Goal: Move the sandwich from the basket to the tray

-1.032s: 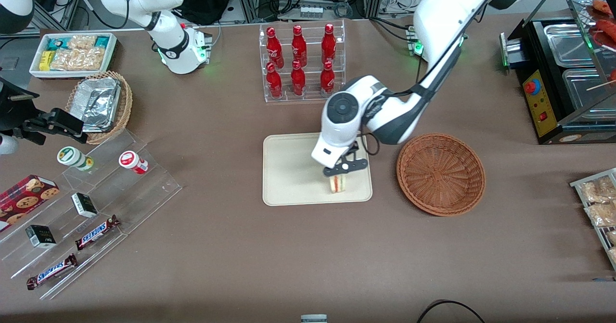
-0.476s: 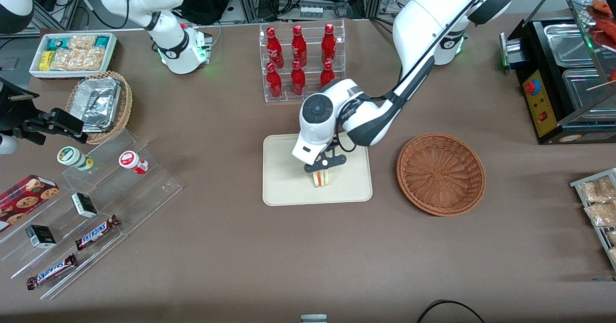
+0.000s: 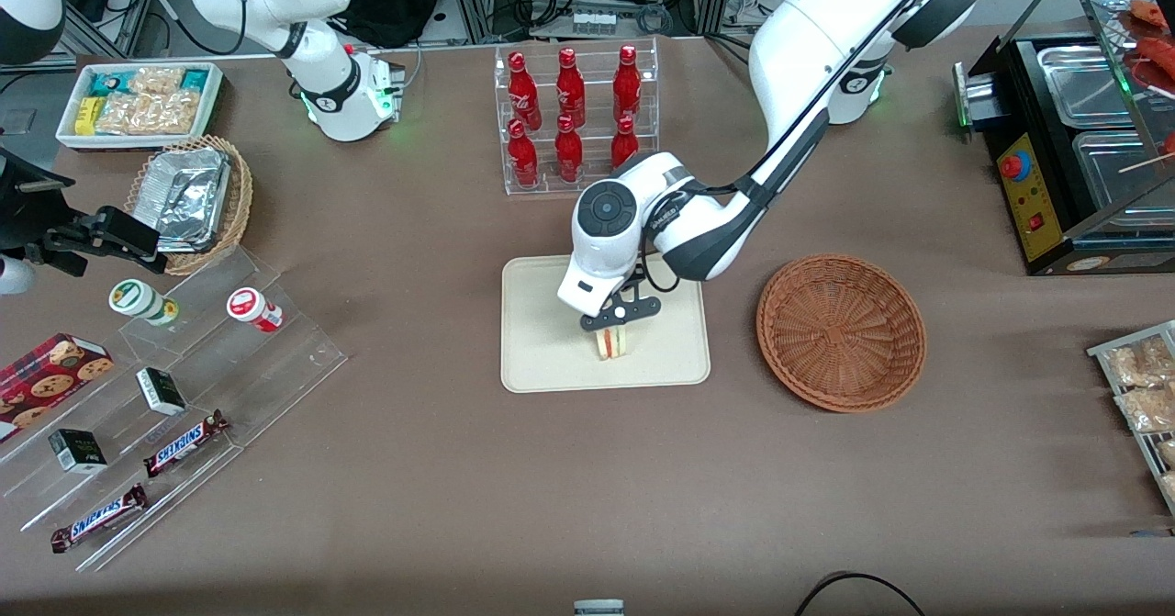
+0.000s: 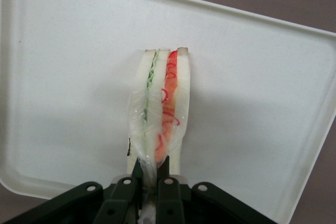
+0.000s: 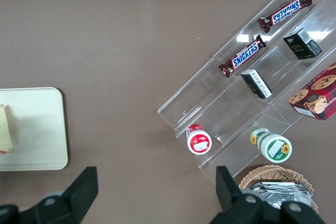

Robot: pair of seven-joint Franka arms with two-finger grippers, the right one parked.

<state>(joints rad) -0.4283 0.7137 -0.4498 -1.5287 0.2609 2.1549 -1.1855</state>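
Observation:
The sandwich (image 3: 612,343), a pale wedge with green and red filling in clear wrap, stands on edge over the middle of the cream tray (image 3: 542,341). My left gripper (image 3: 613,330) is directly above it, shut on the wrap at its upper tip. The wrist view shows the sandwich (image 4: 160,108) hanging from the gripper (image 4: 150,169), low over the tray (image 4: 252,103), with its shadow close beside it. I cannot tell whether it touches the tray. The reddish-brown basket (image 3: 840,331) sits empty beside the tray, toward the working arm's end.
A clear rack of red bottles (image 3: 574,120) stands farther from the front camera than the tray. Toward the parked arm's end are an acrylic step shelf (image 3: 184,396) with snacks, a tan wicker basket (image 3: 193,198) with foil containers and a white bin (image 3: 138,102). A black food warmer (image 3: 1065,157) stands toward the working arm's end.
Over the last second my gripper carried the sandwich a short way over the middle of the tray. In the last half second it has held still.

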